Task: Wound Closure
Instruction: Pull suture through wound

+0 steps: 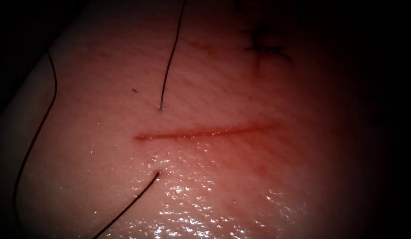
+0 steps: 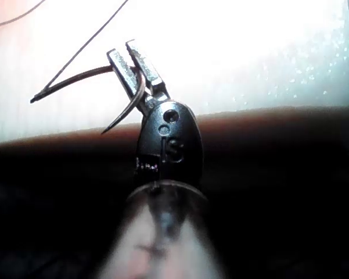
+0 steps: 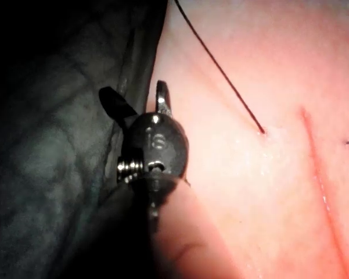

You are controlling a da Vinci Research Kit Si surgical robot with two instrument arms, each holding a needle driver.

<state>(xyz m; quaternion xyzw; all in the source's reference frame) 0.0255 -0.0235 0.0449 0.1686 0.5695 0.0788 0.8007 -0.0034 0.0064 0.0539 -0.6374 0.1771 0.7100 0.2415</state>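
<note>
From above, your thread runs through the wet, soft tissue across the cut. At your left wrist, the left tool pinches the stiff needle mid-curve, clear of tissue. At your right wrist, the right tool stands spread, empty.

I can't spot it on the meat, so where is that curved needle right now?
The needle is off the tissue, clamped near mid-curve in the left arm's pincer, as the left wrist view shows, with thread trailing from it.
</note>
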